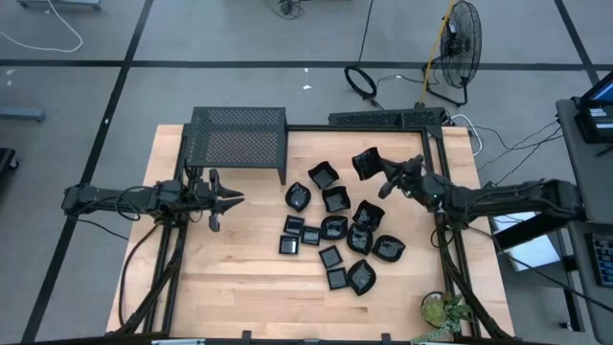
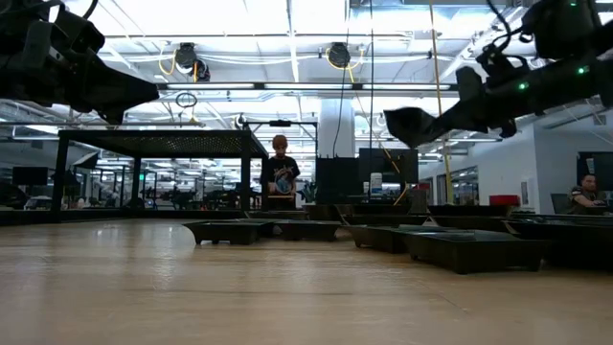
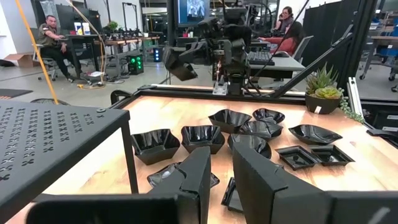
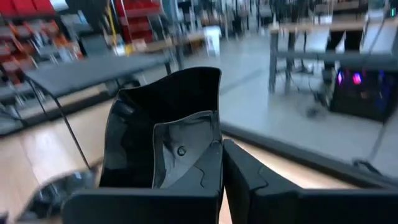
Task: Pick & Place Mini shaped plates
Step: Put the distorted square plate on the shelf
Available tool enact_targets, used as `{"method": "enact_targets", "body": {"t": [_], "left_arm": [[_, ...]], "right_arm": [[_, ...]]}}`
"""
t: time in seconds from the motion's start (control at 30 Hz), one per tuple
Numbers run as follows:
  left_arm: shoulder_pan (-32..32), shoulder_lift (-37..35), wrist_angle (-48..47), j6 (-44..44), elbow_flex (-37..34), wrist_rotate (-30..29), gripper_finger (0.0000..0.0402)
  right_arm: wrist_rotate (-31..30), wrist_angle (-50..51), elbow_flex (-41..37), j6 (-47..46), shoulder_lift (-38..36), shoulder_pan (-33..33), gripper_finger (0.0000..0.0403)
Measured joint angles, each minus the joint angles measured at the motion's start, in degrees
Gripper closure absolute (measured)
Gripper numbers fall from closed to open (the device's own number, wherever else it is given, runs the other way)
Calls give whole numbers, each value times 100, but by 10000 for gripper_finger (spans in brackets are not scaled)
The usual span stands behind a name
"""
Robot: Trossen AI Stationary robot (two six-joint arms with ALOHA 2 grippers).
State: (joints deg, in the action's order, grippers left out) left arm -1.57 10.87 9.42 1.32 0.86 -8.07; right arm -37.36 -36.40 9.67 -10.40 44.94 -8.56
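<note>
Now | right gripper (image 1: pixel 380 172) clamped on one mini plate (image 1: pixel 366 163), lifted above the table (image 1: pixel 239 278), beside the mesh rack (image 1: pixel 239 139) | other mini plates (image 1: pixel 335 228) clustered on table near rack | left gripper (image 1: pixel 230 199) in front of rack, fingers narrowly parted, empty.

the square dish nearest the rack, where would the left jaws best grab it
Grip the square dish by its raised rim, one jaw inside and one outside, coming down from above on the rack side. Its walls flare upward, and that side looks free of neighbouring dishes.
</note>
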Motion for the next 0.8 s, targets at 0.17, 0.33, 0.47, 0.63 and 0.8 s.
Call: {"method": "enact_targets", "body": {"t": [0.17,0.33,0.47,0.63,0.8], "left_arm": [[0,0,175,-65,0,0,330],[2,11,715,-200,2,80,330],[3,12,984,-26,2,96,330],[6,391,1863,756,4,-239,330],[5,1604,2493,895,444,-443,329]], "right_arm": [[0,-1545,-370,420,598,0,403],[8,-2428,-346,843,1227,0,403],[0,-3106,-155,1238,1740,-13,403],[34,-3284,332,1686,2392,-20,403],[779,-3239,983,2037,3064,-37,403]]}}
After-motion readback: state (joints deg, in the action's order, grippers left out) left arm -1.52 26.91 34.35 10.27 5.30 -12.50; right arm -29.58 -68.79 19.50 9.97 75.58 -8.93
